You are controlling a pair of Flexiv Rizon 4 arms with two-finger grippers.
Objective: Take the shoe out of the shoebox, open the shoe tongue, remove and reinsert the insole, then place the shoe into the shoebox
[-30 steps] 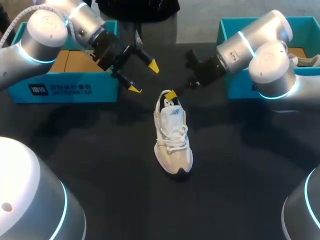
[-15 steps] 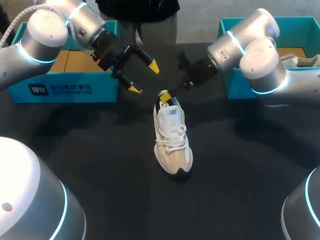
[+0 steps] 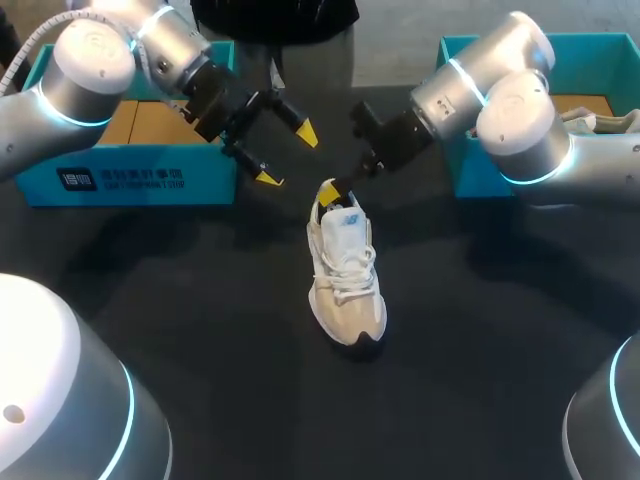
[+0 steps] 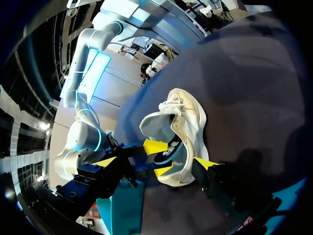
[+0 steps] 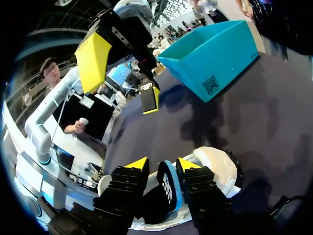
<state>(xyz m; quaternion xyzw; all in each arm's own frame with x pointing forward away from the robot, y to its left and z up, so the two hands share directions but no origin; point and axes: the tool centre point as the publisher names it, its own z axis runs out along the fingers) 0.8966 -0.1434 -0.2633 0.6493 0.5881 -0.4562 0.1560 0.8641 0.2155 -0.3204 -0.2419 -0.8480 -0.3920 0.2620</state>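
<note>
The right gripper [image 3: 332, 190] stands clamped on the insole [image 5: 167, 185] at the heel opening of the white shoe [image 3: 345, 275], which lies on the dark table [image 3: 200, 300] at the centre of the head view. The shoe's long axis runs up and down the frame, heel toward the top and toe toward the bottom. In the right wrist view the insole's blue-edged rear stands on edge between the two yellow tips, pinched from both sides. That puts the insole's length running away from the gripper, down into the shoe toward the toe, so drawing it out looks to call for a pull up and back along the heel end. The left gripper [image 3: 288, 155] hovers with its fingers spread wide just up and left of the heel, near the shoe but not touching it. A teal shoebox [image 3: 130, 178] sits behind it at the upper left, and a second teal box [image 3: 452, 62] sits at the upper right. Against the frame of a second ago, the right arm's wrist has drawn up and to the left and its yellow tip has slid the same way across the heel, while the left arm has not moved. Whether the insole's front has come free inside the shoe is hidden, though it appears only partly lifted.
</note>
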